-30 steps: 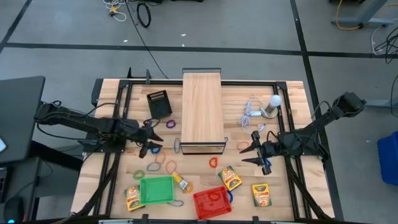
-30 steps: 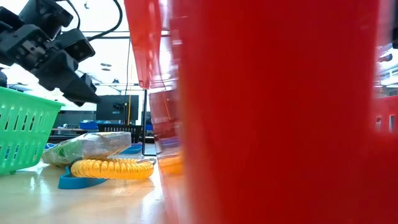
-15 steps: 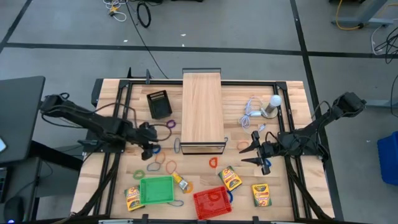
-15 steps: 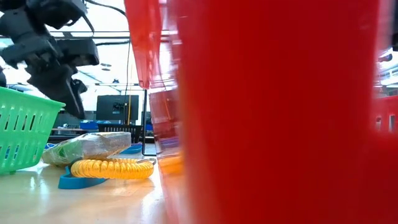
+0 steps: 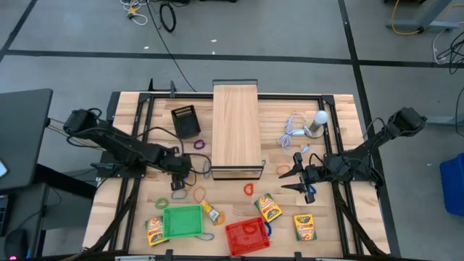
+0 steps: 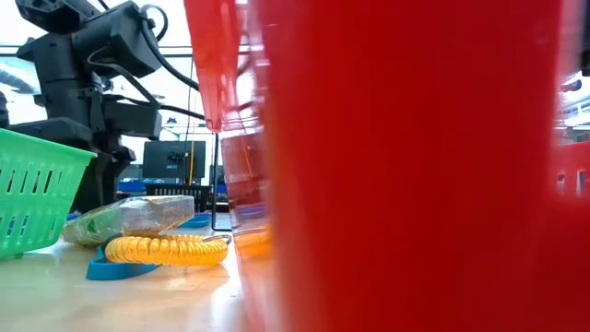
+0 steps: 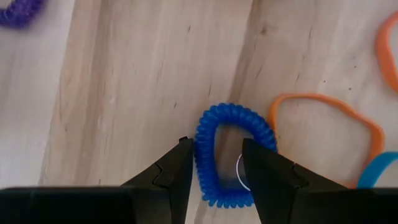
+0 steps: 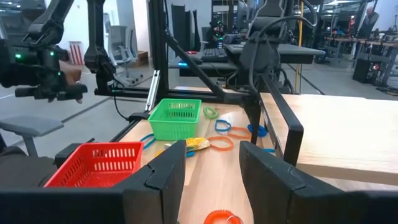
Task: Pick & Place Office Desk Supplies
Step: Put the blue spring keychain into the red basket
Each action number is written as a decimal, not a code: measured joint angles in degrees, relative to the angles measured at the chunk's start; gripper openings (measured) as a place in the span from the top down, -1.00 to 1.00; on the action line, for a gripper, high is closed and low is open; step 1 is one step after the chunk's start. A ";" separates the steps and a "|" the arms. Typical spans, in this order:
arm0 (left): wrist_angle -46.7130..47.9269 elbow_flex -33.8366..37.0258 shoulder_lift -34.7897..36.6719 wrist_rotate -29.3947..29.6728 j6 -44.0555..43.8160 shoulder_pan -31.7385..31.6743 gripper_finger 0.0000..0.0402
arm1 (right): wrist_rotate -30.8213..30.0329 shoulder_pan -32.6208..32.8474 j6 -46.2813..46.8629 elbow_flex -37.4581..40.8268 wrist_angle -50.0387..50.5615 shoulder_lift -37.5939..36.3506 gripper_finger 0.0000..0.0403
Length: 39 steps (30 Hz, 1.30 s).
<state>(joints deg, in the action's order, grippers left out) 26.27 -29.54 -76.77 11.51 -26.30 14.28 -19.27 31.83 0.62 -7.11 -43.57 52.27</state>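
Note:
A blue coiled loop point(image 7: 233, 152) lies flat on the wooden table. My left gripper point(image 7: 216, 168) stands over it, open and pointing steeply down, in the table's left middle point(image 5: 180, 175). One side of the loop point(image 7: 205, 155) lies between the two fingers, and one finger point(image 7: 264, 171) covers part of the other side. An orange loop point(image 7: 323, 124) lies just beside it and a purple loop point(image 7: 22, 9) farther off. My right gripper point(image 5: 297, 174) waits open and level at the right middle point(image 8: 211, 168). Crayon boxes point(image 5: 268, 209) point(image 5: 305, 227) point(image 5: 154, 230) lie near the front edge. My left gripper comes at the blue loop from above, with the loop's one side point(image 7: 205, 155) between its fingers. Whether a finger touches the loop, I cannot tell.
A green basket point(image 5: 183, 221) and a red basket point(image 5: 248, 234) stand at the front edge. The long wooden box point(image 5: 236, 130) fills the middle. A white bulb with its cable point(image 5: 313, 123) sits far right. More loops point(image 5: 198, 194) point(image 5: 249, 189) and a yellow coil point(image 6: 166, 249) are scattered about.
My left gripper has gone mainly down, tipping from a slant to pointing steeply down over the blue loop. Its fingers have stayed equally far apart. The loop has not moved.

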 joint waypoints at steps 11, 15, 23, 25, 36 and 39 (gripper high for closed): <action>-0.90 -0.20 -0.94 0.48 0.26 0.00 0.34 | 0.02 0.00 0.02 0.00 0.13 0.00 0.21; -0.96 -0.18 -0.96 0.43 0.29 0.00 0.62 | 0.02 0.00 0.04 -0.06 0.15 0.00 0.21; -0.90 -0.15 -0.96 0.69 0.10 0.04 0.95 | 0.03 0.00 0.24 -0.07 0.15 0.00 0.21; -0.86 -0.17 -0.79 0.81 -0.06 0.12 0.95 | 0.02 0.02 0.24 -0.07 0.15 0.00 0.21; 9.58 -7.73 -0.96 8.03 -1.88 4.99 0.95 | -0.10 0.02 0.22 -0.07 0.09 0.00 0.21; 11.29 -9.91 -0.92 9.71 -2.67 6.28 0.96 | -0.87 0.02 0.22 -0.07 0.08 0.00 0.21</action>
<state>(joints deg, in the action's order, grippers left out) 37.55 -39.45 -77.69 21.22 -28.97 20.56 -20.14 31.86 0.84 -7.18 -43.49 52.27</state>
